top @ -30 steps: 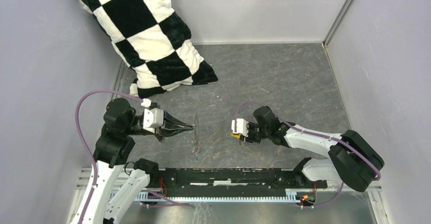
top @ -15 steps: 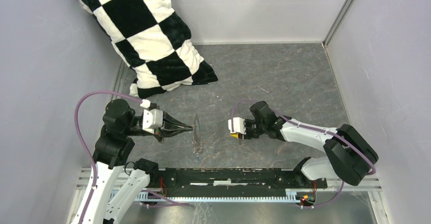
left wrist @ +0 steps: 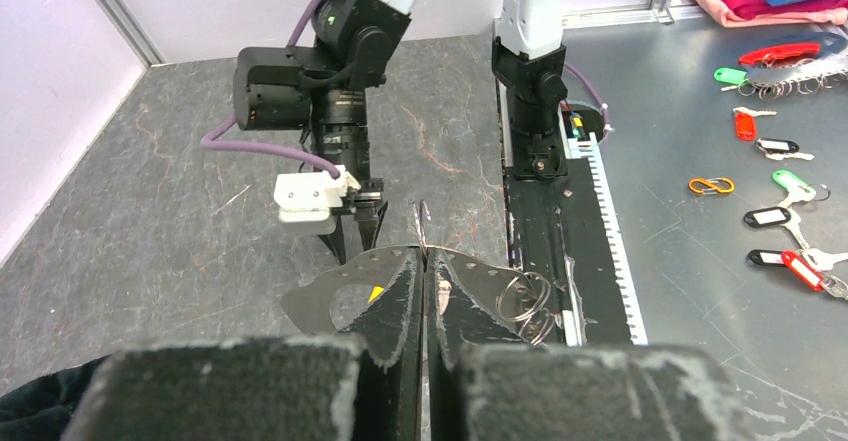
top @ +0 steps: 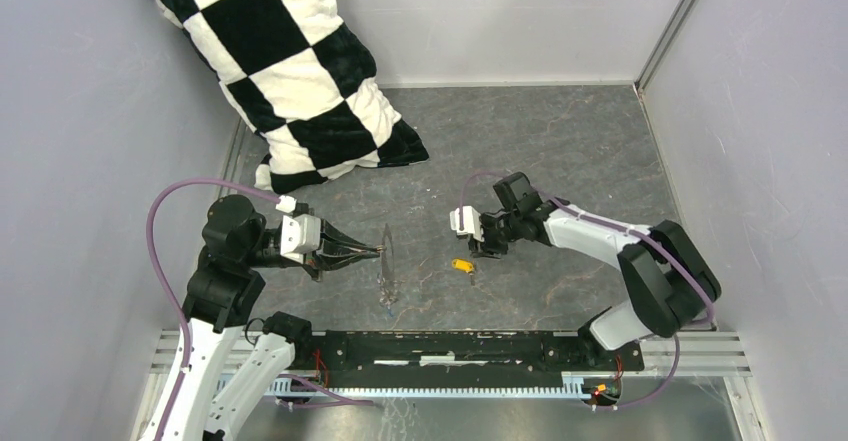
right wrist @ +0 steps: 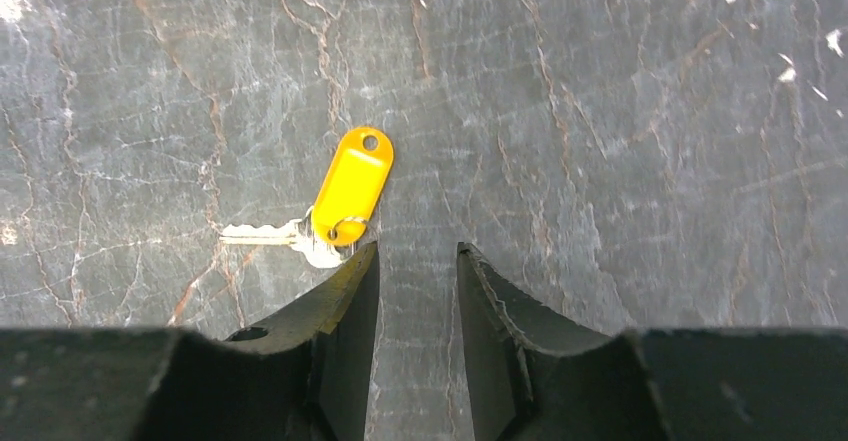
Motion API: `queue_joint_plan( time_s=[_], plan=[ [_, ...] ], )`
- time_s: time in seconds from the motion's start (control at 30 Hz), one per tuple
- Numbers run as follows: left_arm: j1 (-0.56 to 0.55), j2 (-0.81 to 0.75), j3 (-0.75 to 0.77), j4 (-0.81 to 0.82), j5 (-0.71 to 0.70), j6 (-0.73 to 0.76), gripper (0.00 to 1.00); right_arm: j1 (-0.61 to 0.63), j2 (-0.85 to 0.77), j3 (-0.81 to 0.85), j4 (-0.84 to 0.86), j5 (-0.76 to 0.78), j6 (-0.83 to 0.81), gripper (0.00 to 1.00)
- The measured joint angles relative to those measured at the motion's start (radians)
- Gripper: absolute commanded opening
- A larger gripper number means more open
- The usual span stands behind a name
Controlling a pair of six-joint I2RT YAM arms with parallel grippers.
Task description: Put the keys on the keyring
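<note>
My left gripper [top: 377, 252] [left wrist: 425, 254] is shut on the keyring [top: 386, 269] [left wrist: 325, 301], a thin grey oval plate with small holes along its edge, held on edge above the table. Wire split rings [left wrist: 523, 301] hang at its near end. One of the keys, a silver key [right wrist: 268, 232] with a yellow tag [top: 462, 265] [right wrist: 352, 183], lies flat on the table. My right gripper [top: 481, 245] [right wrist: 417, 251] [left wrist: 357, 239] points down just beyond the key, open, with nothing between its fingers. Its left fingertip [right wrist: 350, 286] is close to the key's head.
A black-and-white checkered pillow [top: 290, 71] leans in the far left corner. Grey walls enclose the table on three sides. A black rail [top: 460, 346] runs along the near edge. Beyond it, several tagged keys [left wrist: 785, 216] lie on a metal surface.
My right gripper has drawn back from over the yellow-tagged key toward the far side. The key stays on the table. The left gripper and keyring have not moved.
</note>
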Motion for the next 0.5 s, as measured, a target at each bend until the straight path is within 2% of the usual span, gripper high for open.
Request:
queue_joint_plan(
  time_s=[0.27, 0.5],
  plan=[
    [0.0, 0.001, 0.0, -0.004, 0.0, 0.0, 0.02, -0.007, 0.153, 0.089, -0.088, -0.105, -0.052, 0.4],
    [0.0, 0.003, 0.0, -0.026, -0.001, 0.001, 0.02, -0.011, 0.182, 0.097, -0.127, -0.147, -0.071, 0.38]
  ],
)
